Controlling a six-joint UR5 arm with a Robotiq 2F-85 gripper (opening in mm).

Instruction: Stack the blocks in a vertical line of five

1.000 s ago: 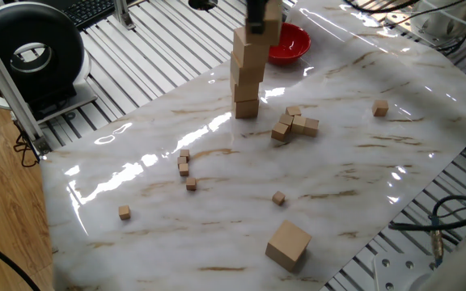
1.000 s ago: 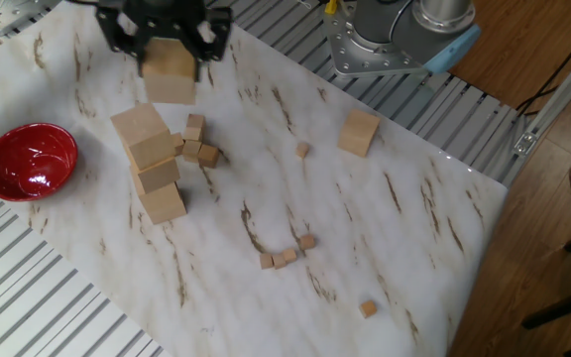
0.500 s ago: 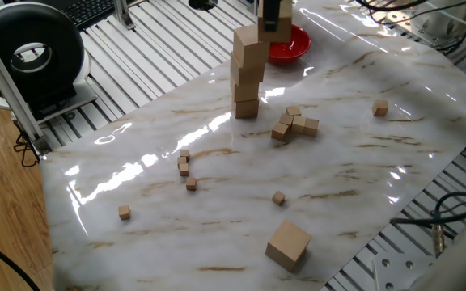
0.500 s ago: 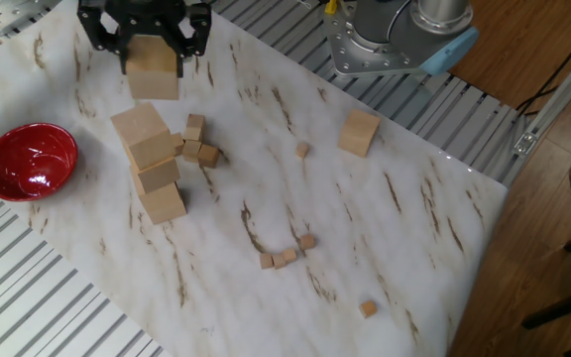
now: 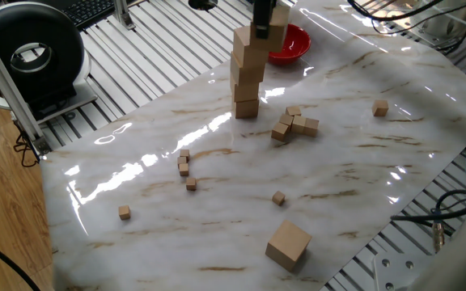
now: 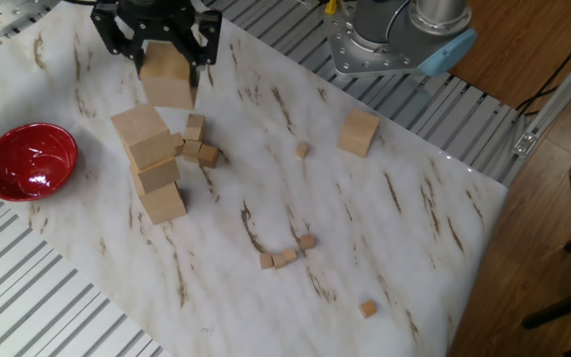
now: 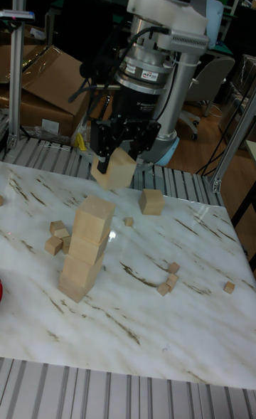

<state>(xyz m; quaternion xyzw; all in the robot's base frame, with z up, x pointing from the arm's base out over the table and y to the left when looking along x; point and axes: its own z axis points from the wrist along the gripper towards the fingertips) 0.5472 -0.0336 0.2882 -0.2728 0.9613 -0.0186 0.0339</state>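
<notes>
Four blocks stand in a wobbly stack on the counter. The tool grips a fifth block in the air, just above the stack and a bit toward 2 o'clock from its top in the tall view. A sixth block sits alone on the counter, well apart at 2 o'clock. So four are done. I think the held block goes on next, as the last one.

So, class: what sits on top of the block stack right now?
Nothing rests on the stack. The gripper holds a block above it, apart. The stack's top face shows bare.
</notes>
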